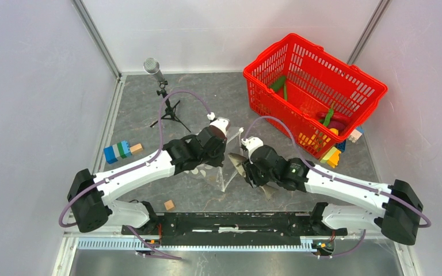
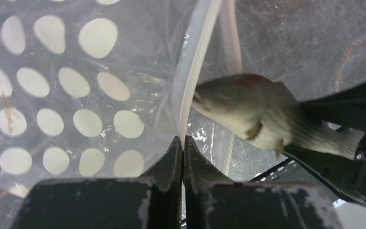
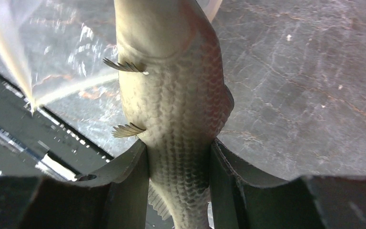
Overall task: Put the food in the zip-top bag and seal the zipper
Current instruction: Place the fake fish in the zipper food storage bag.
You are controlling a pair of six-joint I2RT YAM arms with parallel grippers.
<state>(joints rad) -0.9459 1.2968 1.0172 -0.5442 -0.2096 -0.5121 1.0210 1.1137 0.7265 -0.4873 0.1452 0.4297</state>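
Left claw: my left claw (image 2: 182,145) is closed right down, and its tips pinch the zipper (image 2: 193,71) at the mouth edge.
Right claw: my right claw (image 3: 178,153) is roughly half open. It is clamped on the fish (image 3: 171,95), one pad on each flank around the middle of the body.
Bag position: the bag (image 1: 223,175) hangs from that pinch between the two arms, with its lower part down at the table (image 1: 207,103).
Fish position: it is held in the air with its head just beside the zipper. I can't tell whether its nose is past the lip.
Fish handling: I judge it light and rigid, a moulded shell. The scale texture helps, but the body tapers toward the tail, so it could slide backward out of the pads. I'd keep the hold where it is now.
Bag handling: the film looks thin, floppy and slick. The strip is the only stiff part, so I'd take hold there and nowhere else.
Count, arms: two, both occupied.
Count, bags: one.
Count, fish: one.
Count, other food: in the basket (image 1: 345,77) I make out three green vegetables, one red pepper and one aubergine (image 1: 337,123). The rest is lost behind the mesh.
Count, non-task items: one stack of toy blocks (image 1: 118,152) and two wooden cubes (image 1: 169,204).
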